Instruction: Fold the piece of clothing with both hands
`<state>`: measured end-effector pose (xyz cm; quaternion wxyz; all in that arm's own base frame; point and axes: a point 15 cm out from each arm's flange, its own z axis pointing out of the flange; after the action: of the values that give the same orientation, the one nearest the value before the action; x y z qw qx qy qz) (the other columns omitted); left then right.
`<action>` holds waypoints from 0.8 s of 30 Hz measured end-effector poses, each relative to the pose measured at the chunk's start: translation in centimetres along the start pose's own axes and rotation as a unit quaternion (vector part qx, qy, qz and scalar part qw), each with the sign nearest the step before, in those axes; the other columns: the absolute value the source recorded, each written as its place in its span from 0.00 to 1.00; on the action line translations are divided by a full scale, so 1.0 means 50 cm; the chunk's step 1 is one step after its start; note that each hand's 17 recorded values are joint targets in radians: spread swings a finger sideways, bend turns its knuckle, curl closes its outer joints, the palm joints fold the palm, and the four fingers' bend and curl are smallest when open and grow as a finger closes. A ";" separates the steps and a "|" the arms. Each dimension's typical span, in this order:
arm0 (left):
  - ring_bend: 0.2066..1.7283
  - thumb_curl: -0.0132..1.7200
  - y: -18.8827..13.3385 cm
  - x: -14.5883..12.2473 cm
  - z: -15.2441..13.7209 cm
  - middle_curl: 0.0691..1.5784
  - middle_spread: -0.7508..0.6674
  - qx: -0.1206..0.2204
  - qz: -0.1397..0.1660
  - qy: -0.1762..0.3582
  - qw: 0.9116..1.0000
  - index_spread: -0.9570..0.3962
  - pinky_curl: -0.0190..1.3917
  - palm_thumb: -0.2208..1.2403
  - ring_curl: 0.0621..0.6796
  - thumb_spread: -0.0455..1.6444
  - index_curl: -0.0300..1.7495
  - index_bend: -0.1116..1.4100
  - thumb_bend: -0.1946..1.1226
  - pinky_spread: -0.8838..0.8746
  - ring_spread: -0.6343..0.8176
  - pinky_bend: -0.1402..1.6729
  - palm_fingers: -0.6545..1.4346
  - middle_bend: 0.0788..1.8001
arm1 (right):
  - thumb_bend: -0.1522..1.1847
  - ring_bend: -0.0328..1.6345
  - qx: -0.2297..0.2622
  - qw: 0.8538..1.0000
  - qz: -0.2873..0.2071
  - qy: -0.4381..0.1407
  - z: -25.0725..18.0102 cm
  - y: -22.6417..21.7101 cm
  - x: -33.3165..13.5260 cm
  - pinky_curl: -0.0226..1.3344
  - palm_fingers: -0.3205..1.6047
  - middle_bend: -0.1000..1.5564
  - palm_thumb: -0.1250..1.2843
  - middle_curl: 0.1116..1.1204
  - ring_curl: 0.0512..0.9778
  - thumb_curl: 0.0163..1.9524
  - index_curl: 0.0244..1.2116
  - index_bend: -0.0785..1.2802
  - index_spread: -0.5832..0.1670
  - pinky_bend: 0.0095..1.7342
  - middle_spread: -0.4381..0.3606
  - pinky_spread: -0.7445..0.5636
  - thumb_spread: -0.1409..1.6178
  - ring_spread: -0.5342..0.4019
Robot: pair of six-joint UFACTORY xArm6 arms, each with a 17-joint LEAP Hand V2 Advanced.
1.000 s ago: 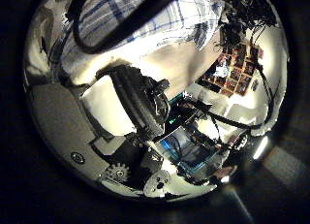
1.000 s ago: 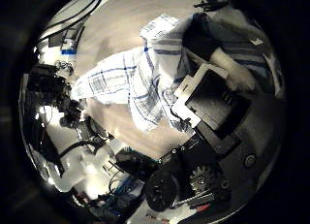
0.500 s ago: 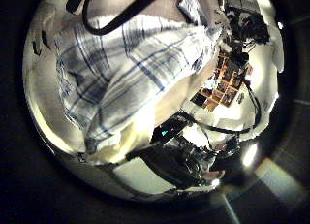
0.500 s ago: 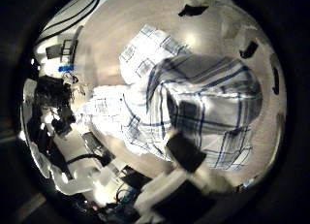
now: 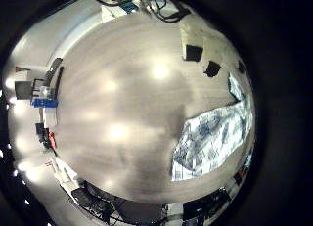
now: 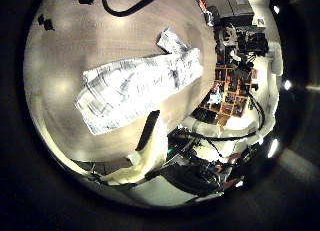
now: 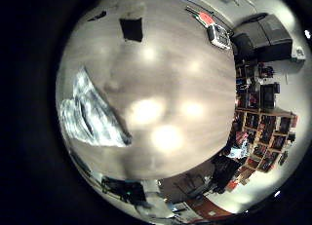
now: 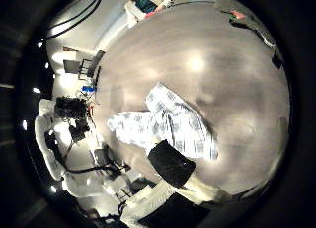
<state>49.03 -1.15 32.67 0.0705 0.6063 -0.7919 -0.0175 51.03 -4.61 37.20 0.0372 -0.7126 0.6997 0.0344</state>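
A checked piece of clothing (image 6: 140, 83) lies flat on the wooden table (image 5: 108, 99) as a long folded strip, with one loose end sticking out. It shows small in the left little finger side view as the cloth (image 5: 210, 138) and in both right palm views as the cloth (image 7: 93, 113) (image 8: 173, 124). My left hand (image 6: 145, 156) is raised well above it, with one finger reaching straight in and holding nothing. My right hand (image 8: 178, 174) is also high over the cloth, its fingertip free of the fabric.
Two of my dark fingertips show over the table, and one dark fingertip (image 7: 131, 28) shows in the right little finger side view. A cable (image 6: 130, 6) loops at the table's edge. Shelving (image 6: 235, 81) stands behind.
A second ago fingers were curled in the cloth close to both palms. Both hands have since let go and risen, and the cloth now lies small on the table.
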 end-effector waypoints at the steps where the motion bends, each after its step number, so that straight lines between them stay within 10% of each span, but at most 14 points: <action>1: 0.40 0.17 0.012 0.011 0.005 0.25 0.62 -0.004 0.004 0.001 1.000 0.62 0.42 0.30 0.43 0.71 0.40 0.23 0.13 0.60 0.53 0.31 0.35 0.11 | 0.10 0.54 -0.011 1.000 -0.002 -0.002 -0.004 0.017 0.008 0.45 0.26 0.37 0.33 0.32 0.40 0.18 0.35 0.22 0.25 0.36 0.37 0.88 0.79 0.48; 24: 0.32 0.17 0.112 0.065 0.123 0.20 0.63 -0.015 0.021 -0.006 1.000 0.64 0.34 0.29 0.33 0.72 0.31 0.20 0.13 0.64 0.56 0.24 0.41 0.06 | 0.10 0.54 -0.140 0.989 0.014 -0.037 0.229 0.120 0.090 0.37 0.30 0.34 0.34 0.29 0.33 0.15 0.27 0.17 0.35 0.33 0.45 0.83 0.77 0.46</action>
<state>42.02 -3.14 27.52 0.0757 0.5881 -0.8046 -0.0314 45.13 -8.04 25.33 -0.0375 -0.6995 0.6958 0.1587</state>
